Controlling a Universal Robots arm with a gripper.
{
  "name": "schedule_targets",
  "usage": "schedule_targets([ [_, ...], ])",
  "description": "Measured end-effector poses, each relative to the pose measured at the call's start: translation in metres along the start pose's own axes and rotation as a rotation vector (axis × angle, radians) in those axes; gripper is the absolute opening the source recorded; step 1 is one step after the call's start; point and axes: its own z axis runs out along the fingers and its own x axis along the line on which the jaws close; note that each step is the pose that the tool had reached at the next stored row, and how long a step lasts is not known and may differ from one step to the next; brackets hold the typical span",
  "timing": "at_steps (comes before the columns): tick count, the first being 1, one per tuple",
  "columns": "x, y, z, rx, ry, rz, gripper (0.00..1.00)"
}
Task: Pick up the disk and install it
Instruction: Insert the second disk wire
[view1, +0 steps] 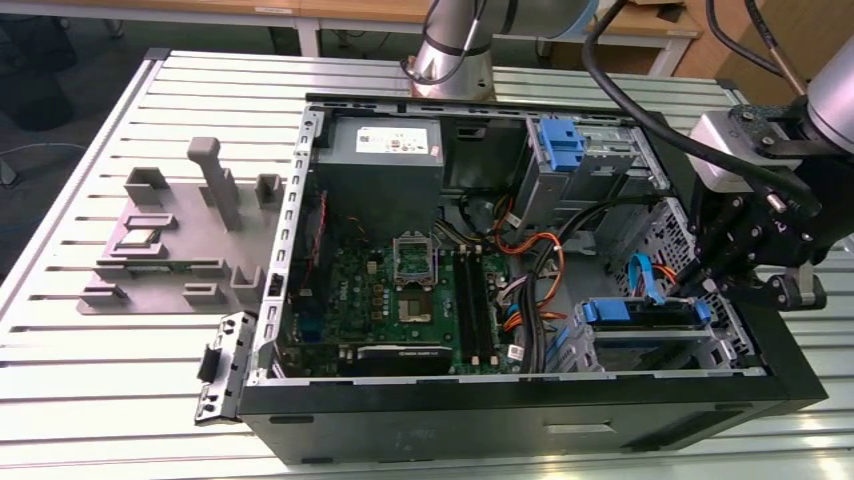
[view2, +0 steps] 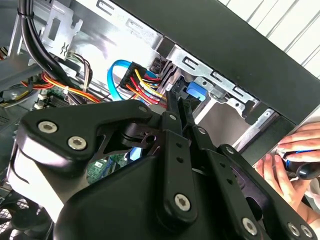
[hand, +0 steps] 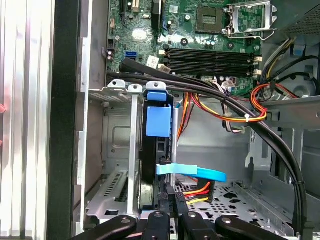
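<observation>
Blue-railed disk (hand: 156, 150) sits in its bay just beyond the jaws.

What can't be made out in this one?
1. Silver hard drive with blue plastic rails: the first wrist view shows it edge-on, and the grey metal bay wall hides its label face.
2. Person's hand: the second wrist view's edge cuts it off, so the dark object it holds cannot be identified.

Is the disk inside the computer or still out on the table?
Inside. The disk stands on edge in the metal bay of the computer case, and the claw is at its end.
</observation>
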Motion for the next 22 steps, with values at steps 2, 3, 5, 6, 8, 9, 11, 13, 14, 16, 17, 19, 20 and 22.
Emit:
schedule_targets([
  [2,0.0003,0.0000,-0.0001,0.0000,0.0003,0.000,0.16],
  [3,0.0007,0.0000,0.0000,0.0000,0.0001,0.000,0.16],
  [5,0.0011,0.0000,0.0001,0.0000,0.0000,0.000,0.16],
  [6,0.0012,0.0000,0.0005,0.0000,-0.0001,0.000,0.16],
  [8,0.0014,0.0001,0.0019,0.0000,0.0000,0.000,0.16],
  [9,0.0014,0.0000,0.0020,0.0000,0.0002,0.000,0.16],
  [11,0.0014,0.0001,0.0020,0.0000,0.0003,0.000,0.16],
  [13,0.0014,0.0000,0.0022,0.0000,0.0001,0.000,0.16],
  [14,0.0016,0.0001,0.0023,0.0000,0.0000,0.000,0.16],
  [16,0.0020,0.0001,0.0026,0.0000,-0.0001,0.000,0.16],
  [17,0.0020,0.0002,0.0028,0.0000,0.0001,0.000,0.16],
  [19,0.0023,0.0005,0.0032,0.0000,0.0002,0.000,0.16],
  [20,0.0025,0.0007,0.0036,0.0000,0.0000,0.000,0.16],
  [22,0.0027,0.0009,0.0048,0.0000,0.0000,0.000,0.16],
])
